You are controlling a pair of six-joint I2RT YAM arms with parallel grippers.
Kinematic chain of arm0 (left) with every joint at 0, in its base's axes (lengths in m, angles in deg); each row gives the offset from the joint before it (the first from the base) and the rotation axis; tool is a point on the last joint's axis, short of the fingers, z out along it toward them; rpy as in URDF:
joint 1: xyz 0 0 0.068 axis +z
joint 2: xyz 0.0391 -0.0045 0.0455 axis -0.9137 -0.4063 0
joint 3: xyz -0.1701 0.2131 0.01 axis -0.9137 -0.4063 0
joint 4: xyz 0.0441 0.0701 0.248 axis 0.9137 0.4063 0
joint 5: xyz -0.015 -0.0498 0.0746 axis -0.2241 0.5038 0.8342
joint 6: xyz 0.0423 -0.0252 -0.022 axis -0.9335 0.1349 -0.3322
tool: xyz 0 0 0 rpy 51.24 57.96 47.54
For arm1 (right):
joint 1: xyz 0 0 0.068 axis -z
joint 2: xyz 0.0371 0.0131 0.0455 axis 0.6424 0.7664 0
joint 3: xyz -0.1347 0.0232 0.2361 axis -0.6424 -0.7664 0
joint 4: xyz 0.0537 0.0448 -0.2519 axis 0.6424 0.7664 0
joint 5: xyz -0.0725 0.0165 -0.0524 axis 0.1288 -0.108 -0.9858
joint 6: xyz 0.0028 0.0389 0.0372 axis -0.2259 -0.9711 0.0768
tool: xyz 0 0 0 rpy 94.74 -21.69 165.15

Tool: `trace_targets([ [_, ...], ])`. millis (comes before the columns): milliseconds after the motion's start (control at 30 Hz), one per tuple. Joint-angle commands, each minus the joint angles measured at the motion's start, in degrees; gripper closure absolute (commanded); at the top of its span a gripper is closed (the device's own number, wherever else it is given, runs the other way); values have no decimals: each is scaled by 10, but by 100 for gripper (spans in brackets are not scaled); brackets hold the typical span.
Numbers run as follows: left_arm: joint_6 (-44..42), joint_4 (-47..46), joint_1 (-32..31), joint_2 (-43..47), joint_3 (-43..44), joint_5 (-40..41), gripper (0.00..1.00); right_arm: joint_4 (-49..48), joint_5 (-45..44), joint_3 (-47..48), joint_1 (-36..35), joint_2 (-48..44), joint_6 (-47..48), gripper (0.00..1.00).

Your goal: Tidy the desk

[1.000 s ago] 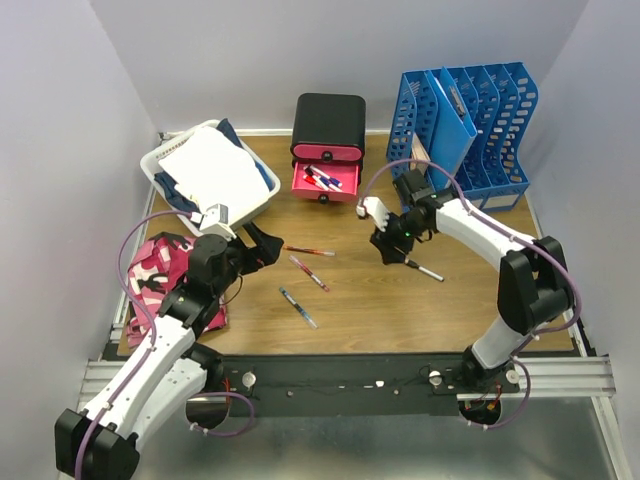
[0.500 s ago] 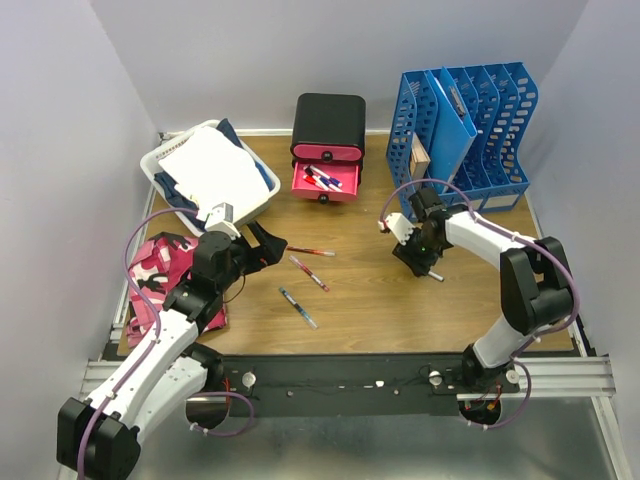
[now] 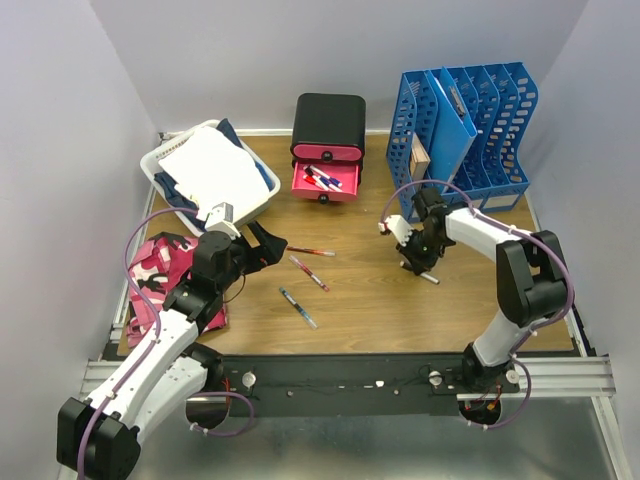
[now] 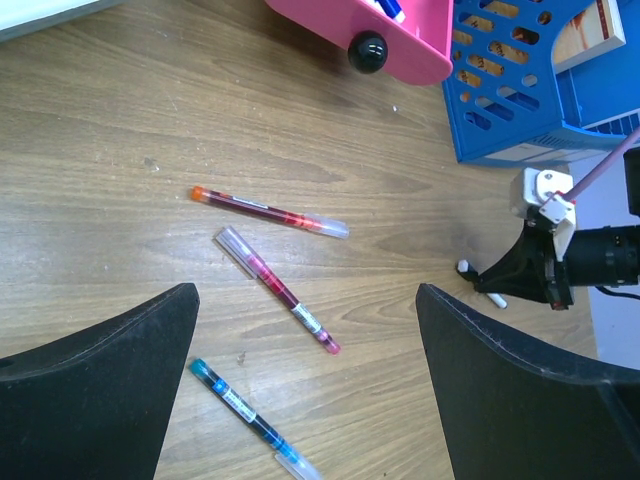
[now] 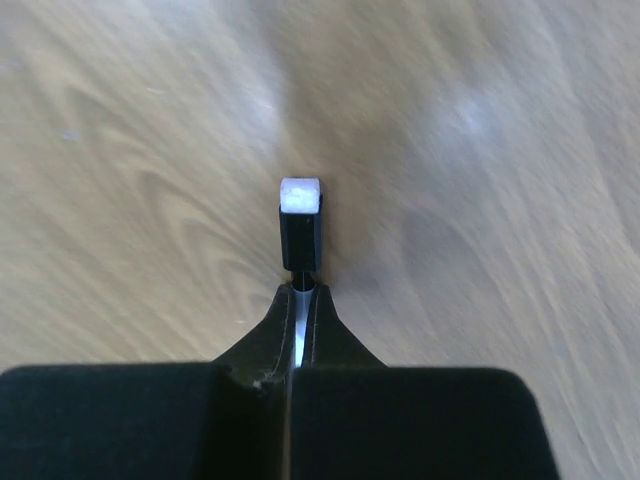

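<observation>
At the near edge, the black and silver rail fronts the bench, a wide medium-brown wood-grain laminate top that fills the middle of the overhead view and carries everything else. Just beyond the rail on the left half lies a clear pen with teal ends, and a little farther a clear pen with a magenta core, the two near each other but not touching. Level with that one on the right half, the right pincer is pressed down at the wood with its jaws closed tight over a slim white pen with a black collar, whose far end pokes out ahead of the fingertips; whether the pen is clear of the surface I cannot tell. Farther left, the left pincer hangs spread wide and empty above the loose pens, a pink patterned cloth pouch lying beside its arm at the left edge. A red pen with an orange cap lies just past it. At the back stand a white basket of papers, a black drawer unit with its pink drawer pulled open and several pens already in it, and a blue plastic file rack. I judge the tidying partly done: some pens are stowed, four wait loose, and the pouch and open drawer look unresolved.
</observation>
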Motion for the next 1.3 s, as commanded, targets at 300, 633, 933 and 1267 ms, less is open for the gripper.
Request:
trace_targets([
  [300, -7, 11, 3, 11, 10, 2, 1, 31, 135, 360, -120, 84, 63, 100],
  [633, 5, 20, 4, 34, -5, 2, 1, -79, -25, 625, -167, 273, -26, 99],
  [933, -1, 34, 4, 42, -5, 18, 1, -109, -57, 656, -169, 306, -49, 51],
  [1267, -3, 20, 4, 27, -3, 18, 1, 124, 254, 618, -168, 260, 115, 78],
])
